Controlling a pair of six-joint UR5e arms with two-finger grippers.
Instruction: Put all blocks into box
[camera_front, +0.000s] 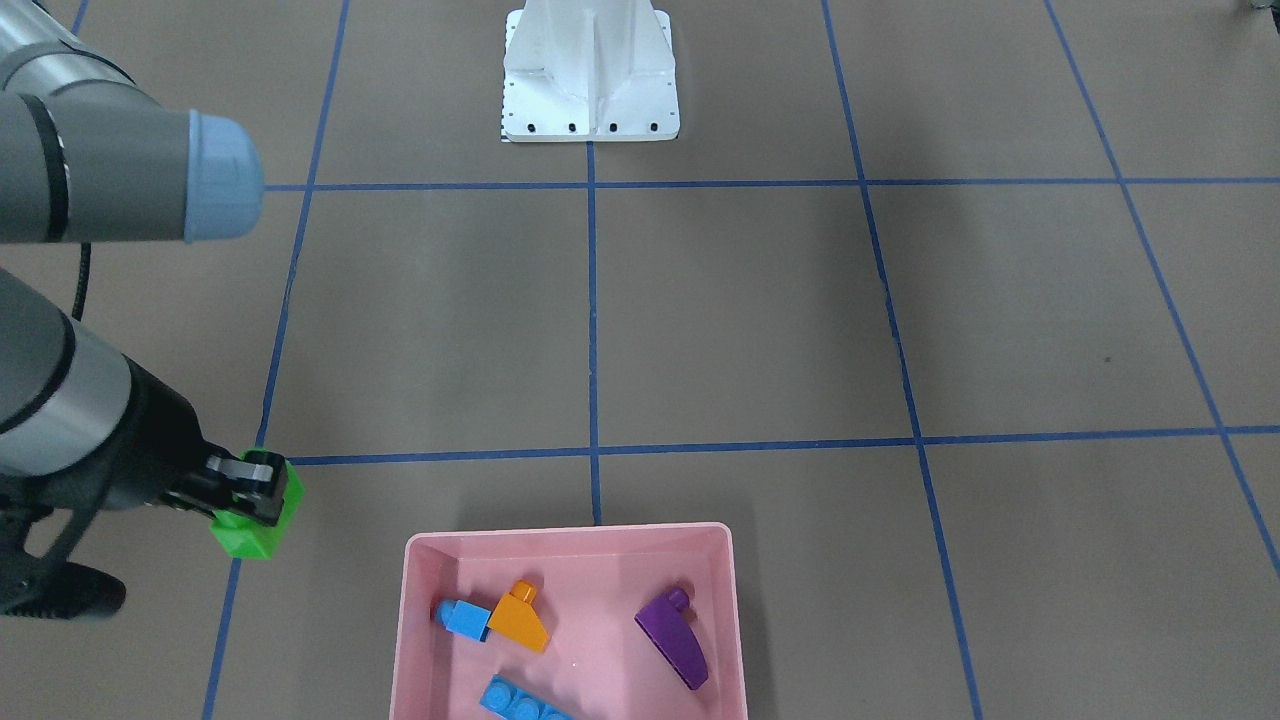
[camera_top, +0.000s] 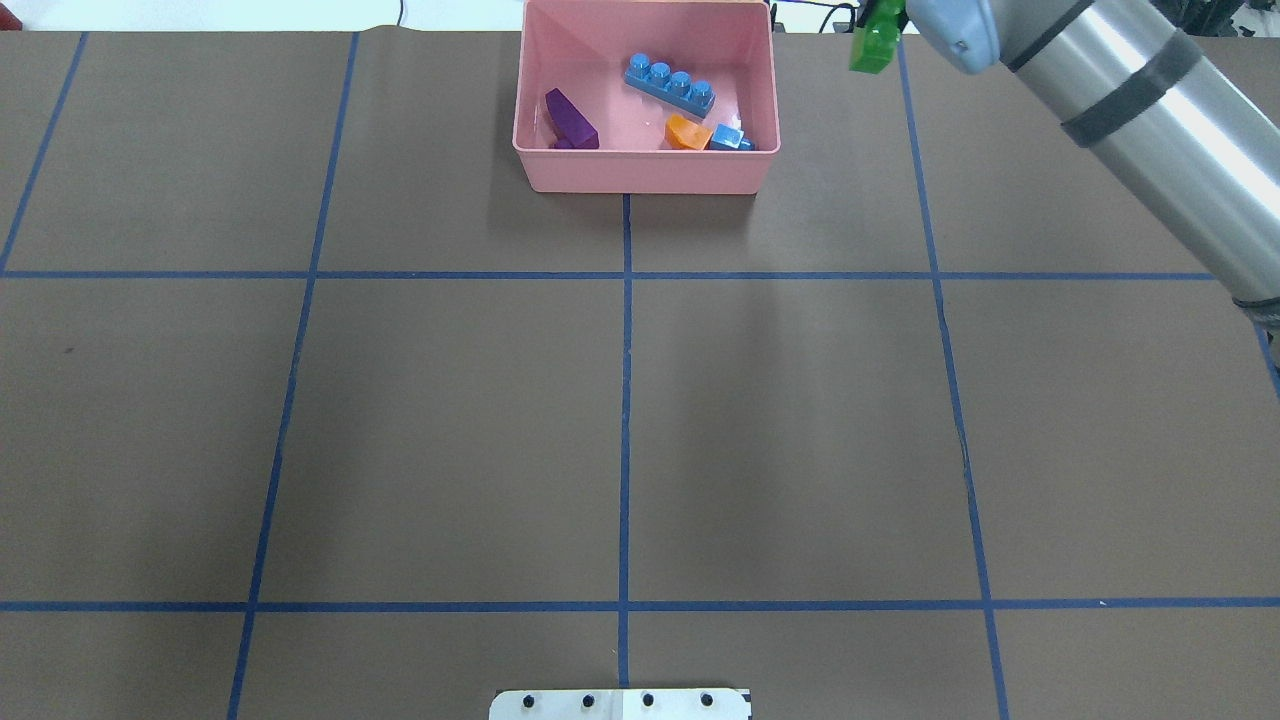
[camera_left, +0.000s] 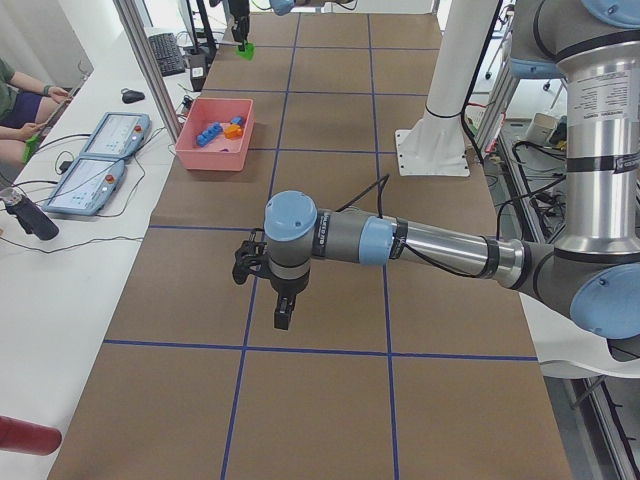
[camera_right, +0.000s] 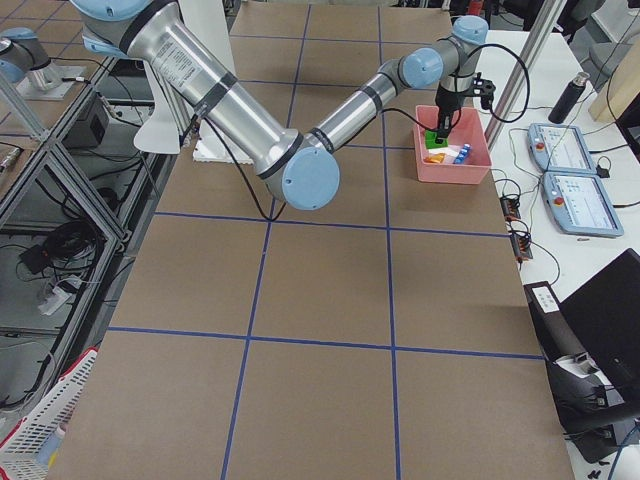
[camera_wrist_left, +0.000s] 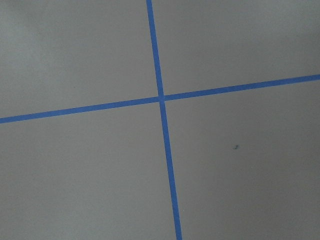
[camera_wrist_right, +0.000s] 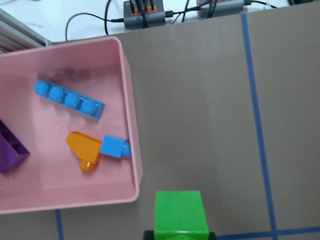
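Note:
The pink box (camera_front: 570, 536) sits at the table's far edge from the robot. In it lie the orange sloped block (camera_front: 520, 618), the small blue cube (camera_front: 465, 618), the purple wedge (camera_front: 673, 636) and the long blue bar (camera_front: 520, 705). My right gripper (camera_front: 250, 492) is shut on the green block (camera_front: 255, 530) and holds it above the table, outside the box, just off its right side in the overhead view (camera_top: 875, 45). The right wrist view shows the green block (camera_wrist_right: 181, 214) below the box's near corner (camera_wrist_right: 131, 150). My left gripper (camera_left: 283, 312) hangs over mid-table; I cannot tell if it is open or shut.
The white robot base (camera_front: 590, 80) stands at the table's opposite edge. Blue tape lines (camera_top: 625, 400) grid the brown table. Cables and power bricks (camera_wrist_right: 145, 15) lie just beyond the box. Two tablets (camera_left: 110, 135) sit on the side bench.

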